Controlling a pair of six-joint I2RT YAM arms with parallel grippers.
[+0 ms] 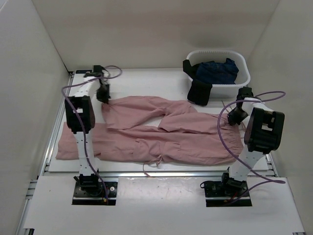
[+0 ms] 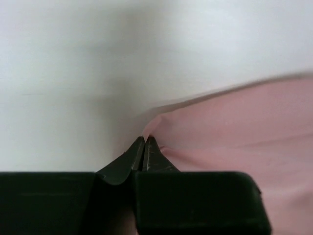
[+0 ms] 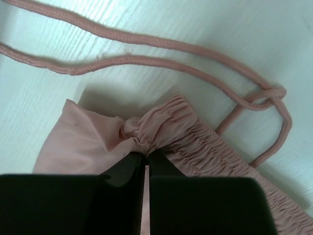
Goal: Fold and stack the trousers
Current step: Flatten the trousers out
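The dusty-pink trousers (image 1: 166, 139) lie spread across the white table, waistband to the right and legs to the left. The far leg is bent, and its hem lies at the back left. My left gripper (image 1: 103, 96) is down on that hem. In the left wrist view, the left gripper (image 2: 145, 140) is shut, pinching the corner of the pink fabric (image 2: 234, 132). My right gripper (image 1: 237, 116) is at the far corner of the waistband. Seen from the right wrist, this gripper (image 3: 146, 154) is shut on the gathered waistband (image 3: 171, 125). The thin drawstring (image 3: 146, 61) loops on the table beyond it.
A white basket (image 1: 243, 73) stands at the back right. It holds a dark navy garment (image 1: 217, 71), and a black garment (image 1: 199, 91) hangs over its front rim, close to the trousers. White walls enclose the table on three sides. A drawstring end (image 1: 152, 165) dangles at the near edge.
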